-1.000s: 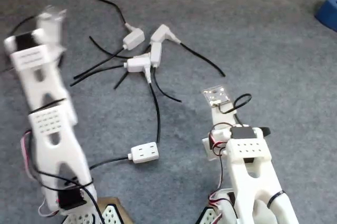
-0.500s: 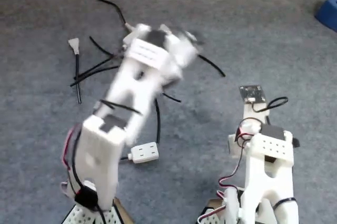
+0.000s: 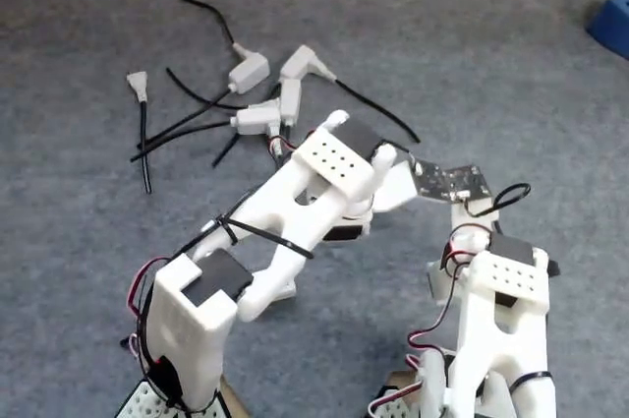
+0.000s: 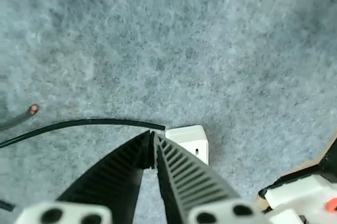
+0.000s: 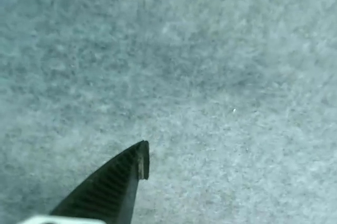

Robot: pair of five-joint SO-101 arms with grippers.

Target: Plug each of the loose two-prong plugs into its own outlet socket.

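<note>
Well off to the left of the left gripper (image 4: 153,140), a loose plug (image 3: 137,83) on its black cord (image 3: 145,143), then a cluster of white plugs (image 3: 270,93) tangled in cords beyond the left arm (image 3: 295,202). Closed tight on nothing, that gripper, tips just short of the white outlet socket (image 4: 187,138) and close beside the end of a plug's black cord (image 4: 79,125) at the socket's corner. Further right, well apart from socket and plugs, the right gripper (image 5: 143,156) over grey carpet (image 5: 237,50), parted, plain carpet beside its one ribbed finger.
</note>
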